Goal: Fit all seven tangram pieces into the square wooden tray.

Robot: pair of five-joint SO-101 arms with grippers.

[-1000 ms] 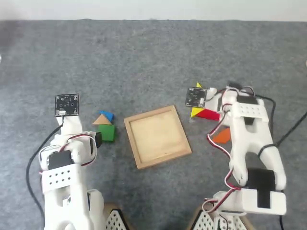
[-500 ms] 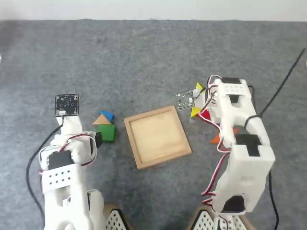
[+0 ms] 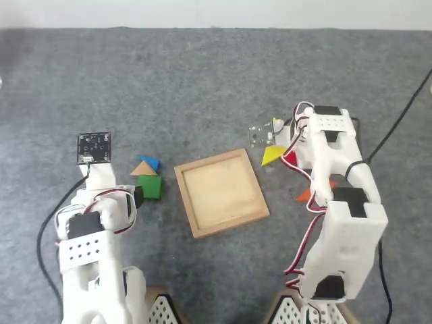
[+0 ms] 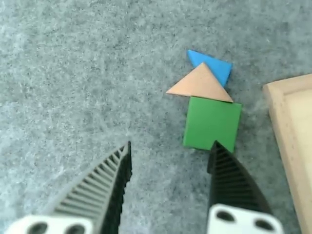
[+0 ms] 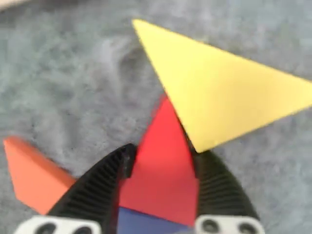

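Note:
The square wooden tray [image 3: 186, 177] lies empty at the table's middle. Left of it sit a green square [image 3: 151, 187], a tan triangle [image 3: 142, 169] and a blue piece [image 3: 153, 163]. My left gripper [image 4: 170, 146] hovers open just short of the green square [image 4: 211, 122]. To the right of the tray lie a yellow triangle [image 3: 272, 155], a red piece [image 3: 291, 160] and an orange piece [image 3: 305, 196]. My right gripper [image 5: 165, 156] is down on the red piece [image 5: 163, 175], its fingers pressed to both edges. The yellow triangle [image 5: 219, 92] overlaps the red tip. A dark blue piece [image 5: 141, 222] peeks out below.
Grey felt covers the whole table, with open room beyond the tray and in front of it. The orange piece [image 5: 31, 170] lies close beside my right gripper's finger. A black cable [image 3: 405, 111] runs off at the right edge.
My right arm swung over the right-hand pieces and dropped onto them, closing around the red piece. The yellow triangle shifted slightly. The left arm has not moved.

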